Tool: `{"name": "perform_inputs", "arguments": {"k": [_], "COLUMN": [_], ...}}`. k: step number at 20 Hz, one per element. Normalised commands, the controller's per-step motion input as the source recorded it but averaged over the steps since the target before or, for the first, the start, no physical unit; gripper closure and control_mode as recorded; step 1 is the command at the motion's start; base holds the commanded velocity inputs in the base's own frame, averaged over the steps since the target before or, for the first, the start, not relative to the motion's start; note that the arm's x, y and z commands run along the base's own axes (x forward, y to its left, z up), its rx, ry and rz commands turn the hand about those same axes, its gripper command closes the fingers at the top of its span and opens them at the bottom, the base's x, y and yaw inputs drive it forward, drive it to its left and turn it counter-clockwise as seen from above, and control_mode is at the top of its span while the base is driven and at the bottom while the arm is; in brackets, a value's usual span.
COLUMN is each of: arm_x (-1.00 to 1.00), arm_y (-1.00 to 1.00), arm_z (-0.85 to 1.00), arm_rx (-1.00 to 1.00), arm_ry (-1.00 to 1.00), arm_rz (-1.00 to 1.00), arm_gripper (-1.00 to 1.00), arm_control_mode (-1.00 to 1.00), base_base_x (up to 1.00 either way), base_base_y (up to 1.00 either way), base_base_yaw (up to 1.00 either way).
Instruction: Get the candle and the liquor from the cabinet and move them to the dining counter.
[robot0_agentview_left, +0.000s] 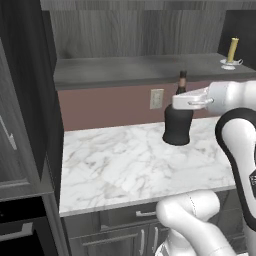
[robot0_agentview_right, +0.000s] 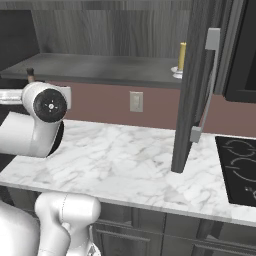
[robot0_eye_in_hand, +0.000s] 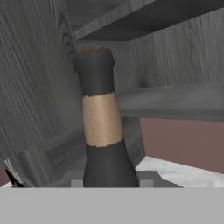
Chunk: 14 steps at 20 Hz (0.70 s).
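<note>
The gripper is closed on the liquor bottle: in the left base view the white hand comes from the right and meets the bottle at the upper part of its body, just under the neck. The jaws are wide apart around it. In the hand view the bottle's neck stands up between the grey fingertips, with a tan band in the middle and a dark cap on top.

The bottle is upright, in front of the maroon backsplash and over the back part of the white marble surface. Its bottom looks to be at the surface or just above it; I cannot tell if it touches. A white wall outlet is on the backsplash just left of the bottle.

The candle stands upright on its small silvery base on the bottom shelf of the open cabinet, far to the right end, well apart from the bottle. In the right base view the candle is partly behind the edge of the open cabinet door, which carries a long silver bar handle. A black cooktop lies in the marble surface to the right of this door.
</note>
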Motion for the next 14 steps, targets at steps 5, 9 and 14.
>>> {"name": "perform_inputs", "arguments": {"k": [5, 9, 14], "arm_x": [-0.05, 0.00, 0.00], "arm_y": [0.00, 0.00, 0.00], "arm_z": [-0.04, 0.00, 0.00], "arm_rx": [-0.02, 0.00, 0.00], "arm_ry": [0.02, 0.00, 0.00], "arm_rz": [0.01, 0.00, 0.00], "arm_gripper": [1.00, 1.00, 1.00], "arm_control_mode": [-1.00, -1.00, -1.00], "base_base_x": [0.00, 0.00, 0.00], "base_base_y": [0.00, 0.00, 0.00], "base_base_yaw": [0.00, 0.00, 0.00]}}
